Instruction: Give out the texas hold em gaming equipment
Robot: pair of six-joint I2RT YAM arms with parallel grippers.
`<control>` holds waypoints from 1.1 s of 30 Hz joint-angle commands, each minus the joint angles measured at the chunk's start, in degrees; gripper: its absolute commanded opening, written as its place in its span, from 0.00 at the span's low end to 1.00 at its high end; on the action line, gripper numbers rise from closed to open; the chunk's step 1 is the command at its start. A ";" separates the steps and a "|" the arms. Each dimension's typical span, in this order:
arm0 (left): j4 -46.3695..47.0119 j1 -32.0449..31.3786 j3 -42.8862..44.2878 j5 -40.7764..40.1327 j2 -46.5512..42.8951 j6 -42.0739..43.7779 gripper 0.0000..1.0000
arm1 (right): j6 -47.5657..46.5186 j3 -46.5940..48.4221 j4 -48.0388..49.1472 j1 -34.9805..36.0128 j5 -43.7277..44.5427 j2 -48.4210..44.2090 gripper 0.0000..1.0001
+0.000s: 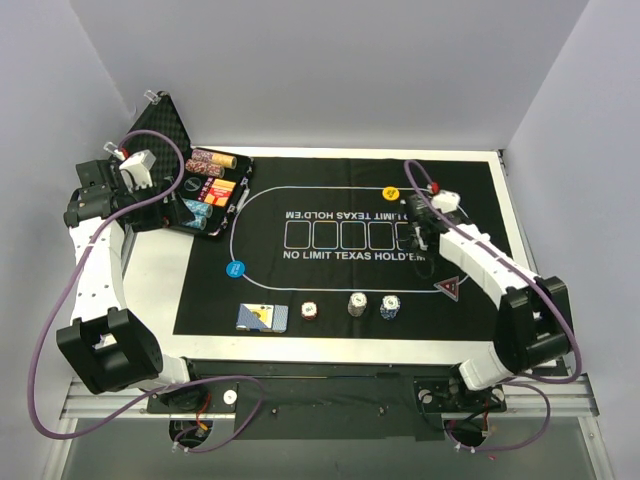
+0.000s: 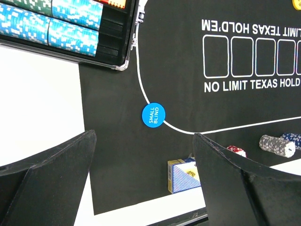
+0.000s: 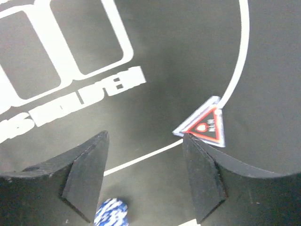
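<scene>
The red triangular marker lies flat on the mat's right side, just off my right gripper's right fingertip. My right gripper hangs open above the mat with nothing between its fingers. Near the front edge stand a boxed deck of blue-backed cards and red, grey and blue chip stacks. A blue button and a yellow button lie on the white oval line. My left gripper is wide open and empty near the case.
The black foam-lined case stands open at the back left with rows of chips inside. The black printed felt mat covers the white table. Grey walls close in the sides and back.
</scene>
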 commanded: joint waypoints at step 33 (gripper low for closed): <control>-1.94 0.57 -2.14 -0.20 -4.79 -0.04 0.95 | -1.50 21.71 -2.57 45.76 -10.37 22.33 0.64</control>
